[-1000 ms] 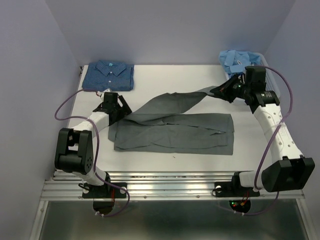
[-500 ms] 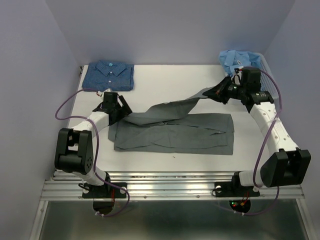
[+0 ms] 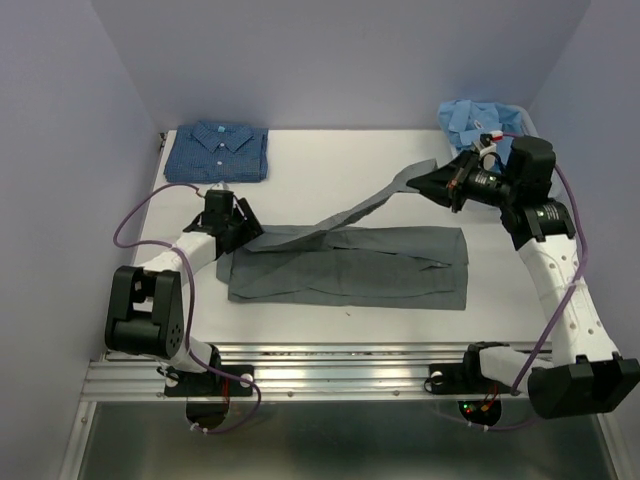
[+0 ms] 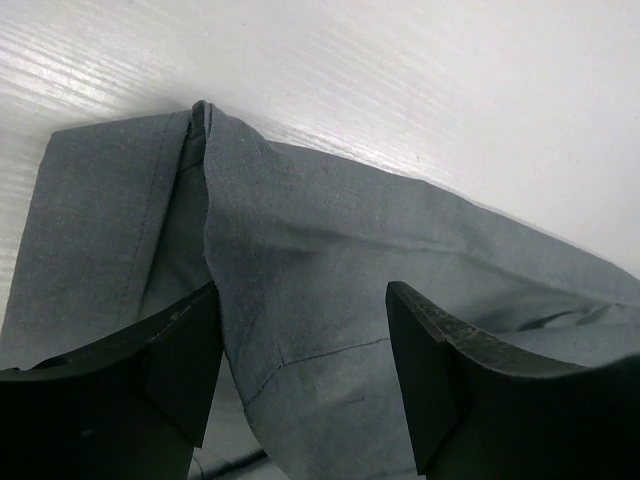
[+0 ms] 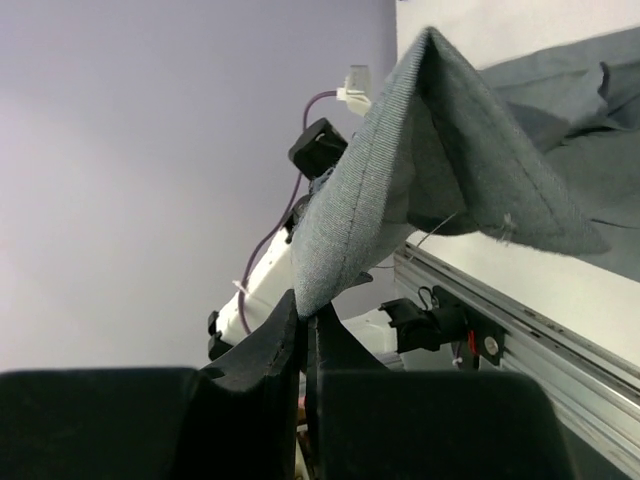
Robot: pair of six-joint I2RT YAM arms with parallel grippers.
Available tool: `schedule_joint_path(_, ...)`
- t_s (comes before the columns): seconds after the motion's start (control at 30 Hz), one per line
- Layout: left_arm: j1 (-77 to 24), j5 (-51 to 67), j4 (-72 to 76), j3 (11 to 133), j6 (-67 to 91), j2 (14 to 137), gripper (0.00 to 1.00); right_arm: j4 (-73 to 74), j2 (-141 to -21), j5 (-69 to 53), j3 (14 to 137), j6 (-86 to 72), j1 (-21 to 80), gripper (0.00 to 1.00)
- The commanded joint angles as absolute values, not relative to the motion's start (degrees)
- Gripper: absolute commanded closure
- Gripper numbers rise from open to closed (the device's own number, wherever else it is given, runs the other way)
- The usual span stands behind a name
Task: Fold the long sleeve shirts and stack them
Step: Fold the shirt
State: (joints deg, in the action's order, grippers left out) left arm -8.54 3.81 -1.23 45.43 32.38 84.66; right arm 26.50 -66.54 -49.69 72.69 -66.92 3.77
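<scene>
**Grey shirt: sleeve fold in hand**

Noted: right jaws clenched on the end of the grey shirt's [image 3: 350, 262] sleeve [image 3: 375, 200], which runs taut from them down to the body, flat on the counter [image 3: 330, 160]. The left jaws stand apart, a ridge of grey cloth between and below them, unpinched. Judged step: folding the sleeve in. Next move calls for carrying the sleeve end across the body and laying it smooth.

Can't count the light blue shirts [image 3: 475, 118], half hidden behind the right arm [image 3: 545, 240]. Can't tell if the left end effector [image 4: 300, 330] touches the grey shirt [image 4: 320, 220].
</scene>
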Motion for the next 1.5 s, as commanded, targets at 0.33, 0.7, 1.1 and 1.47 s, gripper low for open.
schedule_joint_path(0.33, -8.35, 4.92, 0.7, 45.0, 31.11, 82.71, 0.26, 24.43, -61.43, -48.16, 58.71, -70.4, 3.6, 0.99)
schedule_joint_path(0.7, -8.35, 4.75, 0.97, 45.7, 31.9, 84.11, 0.26, 24.34, -71.53, -41.49, 62.75, -64.61, -0.18, 0.94)
schedule_joint_path(1.1, -8.35, 4.31, 0.09, 46.41, 32.34, 83.67, 0.25, 17.67, -81.63, -41.39, 64.86, -67.76, -3.69, 0.93)
schedule_joint_path(1.47, -8.35, 0.88, -3.69, 46.93, 32.96, 80.95, 0.24, 16.35, -90.52, -35.78, 64.69, -58.54, -3.69, 0.84)
